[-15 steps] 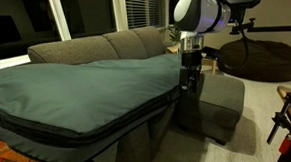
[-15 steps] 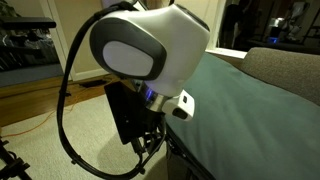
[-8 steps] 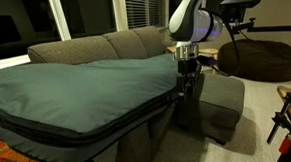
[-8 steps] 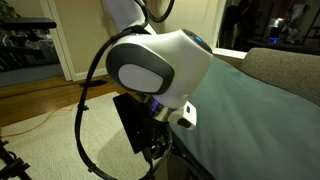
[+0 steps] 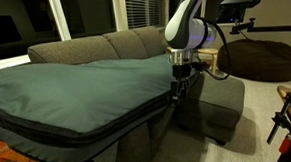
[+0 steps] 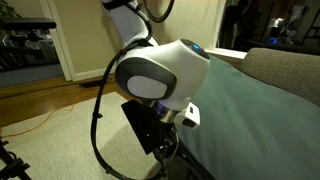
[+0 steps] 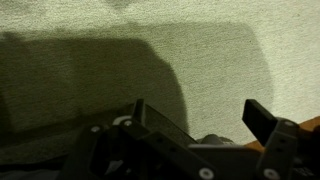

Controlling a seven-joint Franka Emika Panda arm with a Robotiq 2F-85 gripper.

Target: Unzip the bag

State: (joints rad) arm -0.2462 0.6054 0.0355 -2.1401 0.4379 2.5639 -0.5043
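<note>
Compared with a second earlier, the arm's wrist housing sits lower and closer to the bag's end in both exterior views.

In an exterior view, the bag (image 5: 76, 90) lies flat over the sofa (image 5: 133, 42), filling the left and centre of the frame. Its zipper band (image 5: 108, 133) runs along the lower edge toward the right tip. The gripper (image 5: 183, 82) hangs at that tip, centre right. Contact with the band cannot be confirmed.

In an exterior view, the gripper (image 6: 165, 150) sits at lower centre, just beside the bag (image 6: 250, 110), which fills the right half.

In the wrist view, the fingers (image 7: 262, 120) stand wide apart at the bottom edge with only carpet (image 7: 150, 50) between them. No zipper pull is in sight.

Assessment: the pull is not yet captured. The wrist should turn toward the band, close squarely on the pull, then draw along the band's line, not away from it.
</note>
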